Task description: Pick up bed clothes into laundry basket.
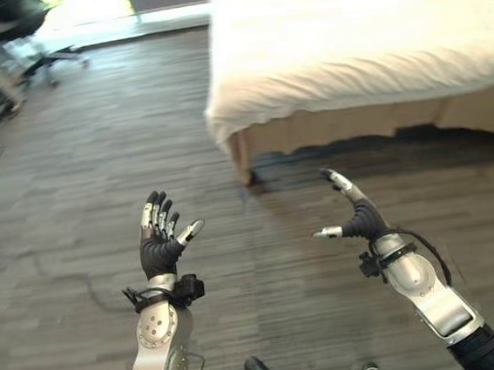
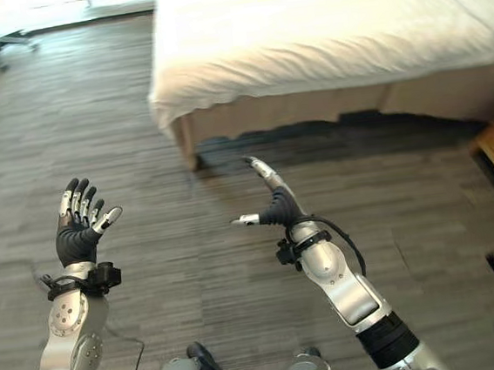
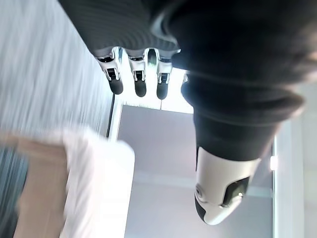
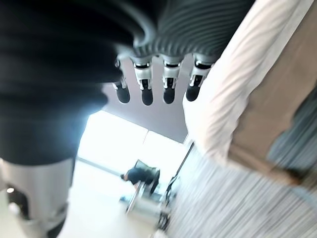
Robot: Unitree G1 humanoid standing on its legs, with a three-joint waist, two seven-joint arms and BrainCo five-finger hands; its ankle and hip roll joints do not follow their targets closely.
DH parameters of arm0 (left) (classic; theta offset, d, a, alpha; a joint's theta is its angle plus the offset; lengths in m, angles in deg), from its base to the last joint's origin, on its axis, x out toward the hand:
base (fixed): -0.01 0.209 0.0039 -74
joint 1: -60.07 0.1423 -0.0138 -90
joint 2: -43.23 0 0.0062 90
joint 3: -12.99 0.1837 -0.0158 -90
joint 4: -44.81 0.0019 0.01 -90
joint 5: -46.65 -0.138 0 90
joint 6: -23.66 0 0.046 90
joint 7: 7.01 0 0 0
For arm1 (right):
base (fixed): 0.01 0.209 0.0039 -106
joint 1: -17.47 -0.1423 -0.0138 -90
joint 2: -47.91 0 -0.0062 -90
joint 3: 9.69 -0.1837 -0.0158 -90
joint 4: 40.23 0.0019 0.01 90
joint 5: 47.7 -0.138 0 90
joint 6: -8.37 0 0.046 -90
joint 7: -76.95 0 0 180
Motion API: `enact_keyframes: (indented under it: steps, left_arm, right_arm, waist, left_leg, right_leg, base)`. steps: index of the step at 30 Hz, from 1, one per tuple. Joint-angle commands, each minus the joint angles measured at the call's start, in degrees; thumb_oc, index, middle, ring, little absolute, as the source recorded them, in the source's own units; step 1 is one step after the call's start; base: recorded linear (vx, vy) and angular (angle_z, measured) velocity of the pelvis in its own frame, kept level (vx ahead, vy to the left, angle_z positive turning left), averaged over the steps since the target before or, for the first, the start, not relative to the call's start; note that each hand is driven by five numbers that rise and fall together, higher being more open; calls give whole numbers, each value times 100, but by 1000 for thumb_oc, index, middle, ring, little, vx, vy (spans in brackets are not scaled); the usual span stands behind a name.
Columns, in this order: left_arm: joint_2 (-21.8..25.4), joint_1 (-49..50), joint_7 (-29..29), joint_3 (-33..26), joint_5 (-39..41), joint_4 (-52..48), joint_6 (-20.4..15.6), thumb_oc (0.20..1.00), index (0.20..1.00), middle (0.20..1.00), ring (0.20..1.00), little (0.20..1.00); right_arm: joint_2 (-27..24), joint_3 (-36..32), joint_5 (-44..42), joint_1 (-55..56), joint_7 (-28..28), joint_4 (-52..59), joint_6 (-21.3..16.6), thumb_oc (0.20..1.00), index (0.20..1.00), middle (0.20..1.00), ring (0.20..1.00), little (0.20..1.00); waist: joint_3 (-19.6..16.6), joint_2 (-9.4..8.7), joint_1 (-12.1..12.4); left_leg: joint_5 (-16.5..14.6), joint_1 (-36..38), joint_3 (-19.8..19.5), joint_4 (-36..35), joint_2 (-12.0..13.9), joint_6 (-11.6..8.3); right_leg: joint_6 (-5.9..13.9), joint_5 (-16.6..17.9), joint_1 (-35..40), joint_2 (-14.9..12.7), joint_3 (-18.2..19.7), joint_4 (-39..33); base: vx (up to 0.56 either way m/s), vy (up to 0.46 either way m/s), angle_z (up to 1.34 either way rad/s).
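I see both hands, left and right, raised with fingers spread, empty, short of the bed; progress I can't judge, perhaps the clothes lie elsewhere.

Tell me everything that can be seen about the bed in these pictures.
The bed stands on the dark wood-look floor, ahead of the robot and to its right. A white cover, smooth with faint creases, lies over the top and hangs down over the near side and the corner. Below it a tan, cloth-like base shows, and a dark gap separates the base from the floor. No loose clothes can be seen on it. Neither robot hand touches it: the left robot hand and the right robot hand are raised, open, well short of it.
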Motion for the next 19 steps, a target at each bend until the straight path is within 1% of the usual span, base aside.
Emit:
enact_keyframes:
  steps: [1, 2, 4, 5, 6, 8, 9, 10, 11, 12, 13, 14, 15, 16, 18, 19]
  left_arm:
    - [377, -51, -139, -341, -445, -271, -220, 1000, 1000, 1000, 1000, 1000]
    - [387, -17, -214, -298, -488, -292, -210, 1000, 1000, 1000, 1000, 1000]
    - [432, 0, -287, -268, -534, -317, -176, 1000, 1000, 1000, 1000, 1000]
    - [548, 44, -394, -169, -592, -291, -128, 1000, 1000, 1000, 1000, 1000]
    - [595, 44, -420, -151, -613, -275, -86, 1000, 1000, 1000, 1000, 1000]
    - [737, -37, -443, -59, -663, -235, -35, 1000, 1000, 1000, 1000, 1000]
    - [775, -48, -464, -58, -674, -234, -29, 1000, 1000, 1000, 1000, 1000]
    - [834, -100, -455, 7, -718, -219, -12, 1000, 1000, 1000, 1000, 1000]
    - [862, -124, -453, 56, -732, -198, 13, 1000, 1000, 1000, 1000, 1000]
    - [887, -169, -477, 103, -740, -169, 26, 1000, 1000, 1000, 1000, 1000]
    - [899, -163, -503, 132, -719, -147, 26, 1000, 1000, 1000, 1000, 1000]
    - [898, -71, -529, 135, -702, -122, 56, 1000, 1000, 1000, 1000, 1000]
    - [899, -54, -531, 136, -700, -128, 57, 1000, 1000, 1000, 1000, 1000]
    - [838, -78, -595, 128, -699, -131, 43, 1000, 1000, 1000, 1000, 1000]
    - [639, -70, -561, 139, -644, -21, 42, 1000, 1000, 1000, 1000, 1000]
    - [638, -71, -562, 139, -644, -20, 41, 1000, 1000, 1000, 1000, 1000]
  right_arm:
    - [321, -204, -132, -234, 36, 128, -365, 1000, 1000, 1000, 1000, 1000]
    - [378, -203, -143, -159, -13, 74, -360, 1000, 1000, 1000, 1000, 1000]
    - [390, -217, -152, -98, -47, 84, -380, 1000, 1000, 1000, 1000, 1000]
    - [431, -199, -173, -49, -91, 83, -394, 1000, 1000, 1000, 1000, 1000]
    - [452, -194, -178, -19, -95, 72, -408, 1000, 1000, 1000, 1000, 1000]
    - [521, -188, -187, 10, -85, 43, -400, 1000, 1000, 1000, 1000, 1000]
    - [544, -190, -191, 28, -101, 44, -402, 1000, 1000, 1000, 1000, 1000]
    - [576, -198, -238, 69, -79, 23, -424, 1000, 1000, 1000, 1000, 1000]
    - [602, -202, -297, 168, -97, 30, -427, 1000, 1000, 1000, 1000, 1000]
    - [604, -228, -355, 273, -115, 37, -442, 1000, 1000, 1000, 1000, 1000]
    - [585, -221, -416, 355, -142, 49, -437, 1000, 1000, 1000, 1000, 1000]
    - [571, -197, -460, 474, -197, 85, -431, 1000, 1000, 1000, 1000, 1000]
    - [569, -194, -463, 493, -201, 95, -429, 1000, 1000, 1000, 1000, 1000]
    - [563, -149, -405, 437, -163, 81, -404, 1000, 1000, 1000, 1000, 1000]
    - [527, -148, -357, 363, -160, -43, -351, 1000, 1000, 1000, 1000, 1000]
    - [526, -148, -357, 362, -160, -44, -352, 1000, 1000, 1000, 1000, 1000]
  waist:
    - [-183, -205, 7]
    - [-247, -205, 64]
    - [-266, -233, 81]
    - [-242, -286, 103]
    - [-216, -310, 114]
    - [-83, -357, 45]
    - [-62, -366, 28]
    - [-15, -382, -33]
    - [31, -387, -116]
    - [39, -383, -197]
    - [28, -377, -237]
    - [16, -376, -232]
    - [5, -379, -240]
    - [-63, -397, -266]
    - [-153, -387, -280]
    - [-151, -386, -278]
  left_leg:
    - [27, 358, -360, -527, 509, -778]
    - [96, 405, -548, -815, 388, -756]
    - [69, 403, -597, -867, 354, -726]
    - [52, 397, -777, -921, 293, -677]
    - [23, 384, -839, -922, 256, -646]
    - [-22, 322, -1013, -922, 228, -594]
    - [-21, 279, -1041, -922, 219, -574]
    - [-28, 250, -1108, -922, 187, -561]
    - [-74, 241, -1217, -922, 145, -556]
    - [-86, 207, -1334, -922, 80, -553]
    - [-124, 193, -1443, -922, -16, -530]
    - [-114, 131, -1512, -922, -97, -498]
    - [-118, 135, -1518, -922, -102, -496]
    - [-129, 160, -1473, -922, -146, -514]
    - [-138, 219, -1367, -922, -104, -533]
    - [-139, 223, -1365, -922, -103, -533]
  right_leg:
    - [-90, 363, -190, 267, -58, -1367]
    - [-68, 434, -150, 218, -177, -1367]
    - [-62, 453, -114, 208, -235, -1367]
    - [-74, 486, -64, 223, -273, -1282]
    - [-67, 473, -87, 200, -294, -1113]
    - [-9, 333, -438, 164, -21, -429]
    - [3, 266, -573, 168, 105, -244]
    - [-1, 242, -728, 293, 340, -73]
    - [-45, 96, -864, 537, 633, -72]
    - [-106, 20, -993, 800, 924, -191]
    - [-190, 16, -1010, 946, 1082, -445]
    - [-278, 47, -951, 988, 1151, -667]
    - [-277, 60, -924, 988, 1142, -706]
    - [-259, 183, -750, 892, 1055, -948]
    - [-241, 308, -614, 867, 996, -1135]
    - [-241, 311, -610, 868, 997, -1140]
  base:
    - [23, 157, 59]
    - [27, 115, 65]
    - [32, 128, 80]
    - [35, 160, 83]
    - [32, 163, 49]
    - [-24, 134, 32]
    - [-52, 128, 59]
    - [-30, 124, 54]
    - [-18, 130, 23]
    - [15, 133, 1]
    - [-12, 147, 45]
    - [4, 102, 78]
    - [-8, 88, 81]
    - [34, 33, 40]
    - [39, 29, 22]
    - [20, 18, 8]
